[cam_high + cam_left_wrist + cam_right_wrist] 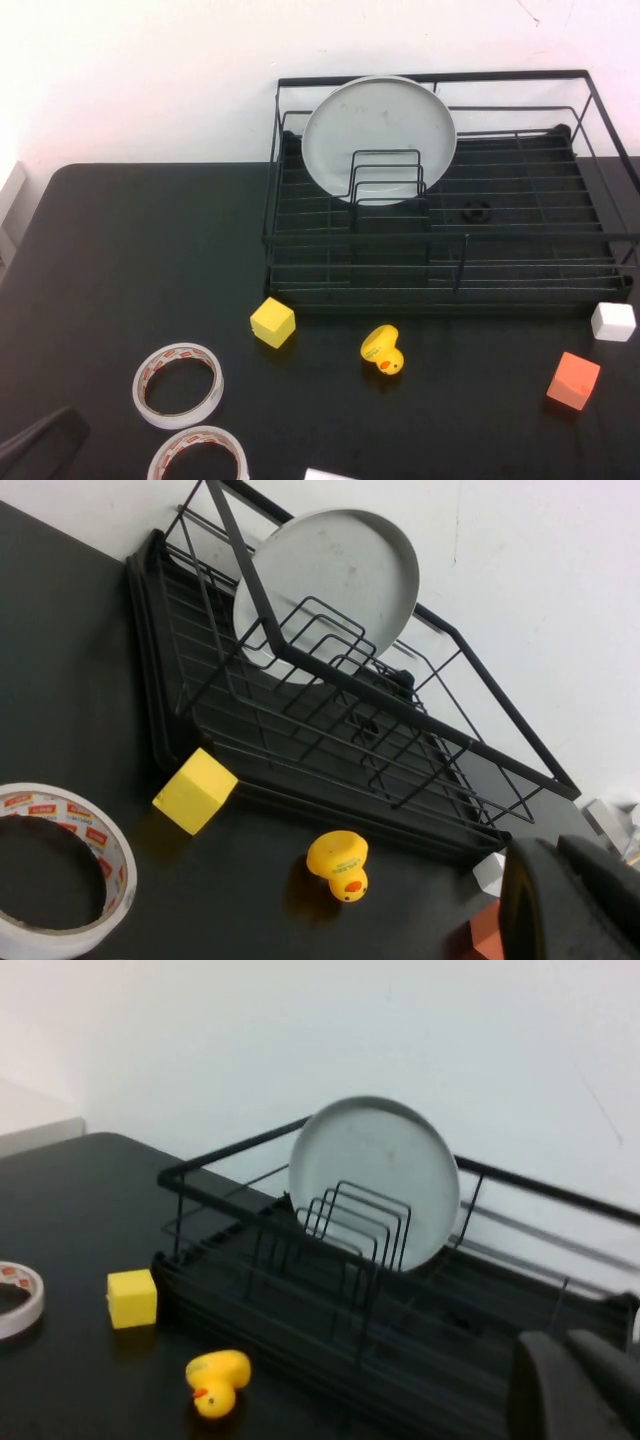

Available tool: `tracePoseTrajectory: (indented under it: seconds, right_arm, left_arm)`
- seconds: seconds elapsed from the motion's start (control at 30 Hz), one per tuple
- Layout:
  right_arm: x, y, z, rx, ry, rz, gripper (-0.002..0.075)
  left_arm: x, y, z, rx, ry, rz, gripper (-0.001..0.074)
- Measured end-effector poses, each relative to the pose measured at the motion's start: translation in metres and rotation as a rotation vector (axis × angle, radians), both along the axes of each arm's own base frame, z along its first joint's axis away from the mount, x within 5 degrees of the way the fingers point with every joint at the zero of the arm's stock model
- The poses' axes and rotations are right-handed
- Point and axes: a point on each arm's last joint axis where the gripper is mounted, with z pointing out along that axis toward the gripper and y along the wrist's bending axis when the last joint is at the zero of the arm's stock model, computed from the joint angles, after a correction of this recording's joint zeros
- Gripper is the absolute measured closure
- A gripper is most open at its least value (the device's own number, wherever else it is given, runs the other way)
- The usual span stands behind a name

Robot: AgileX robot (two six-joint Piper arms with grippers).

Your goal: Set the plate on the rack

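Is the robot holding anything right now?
No. Both grippers, left and right, are shut on nothing; the plate stands in the rack.

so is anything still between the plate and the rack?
Nothing visible. The plate already stands upright inside the rack, behind the wire loop dividers. Left hand and right hand are shut, both back on the near side and well clear of the rack.

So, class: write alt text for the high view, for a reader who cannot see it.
A pale plate stands on edge in a black wire rack on a black table. In front lie a rubber duck, coloured blocks and tape rings; the shut left gripper shows at the near-left corner.
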Motion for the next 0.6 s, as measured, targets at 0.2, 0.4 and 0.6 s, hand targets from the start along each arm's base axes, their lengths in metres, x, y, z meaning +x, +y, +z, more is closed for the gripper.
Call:
tracePoseTrajectory:
  seconds: [0.2, 0.4, 0.6]
  right_arm:
    - [0.002, -0.005, -0.059, 0.012, 0.089, -0.081, 0.0714]
    - [0.004, -0.024, -0.091, 0.072, 0.159, -0.407, 0.0714]
    - [0.002, -0.037, -0.096, 0.066, 0.196, -0.631, 0.0714]
  left_arm:
    - [0.000, 0.000, 0.000, 0.000, 0.000, 0.000, 0.0736]
    - [0.000, 0.000, 0.000, 0.000, 0.000, 0.000, 0.0736]
    - [0.000, 0.000, 0.000, 0.000, 0.000, 0.000, 0.0736]
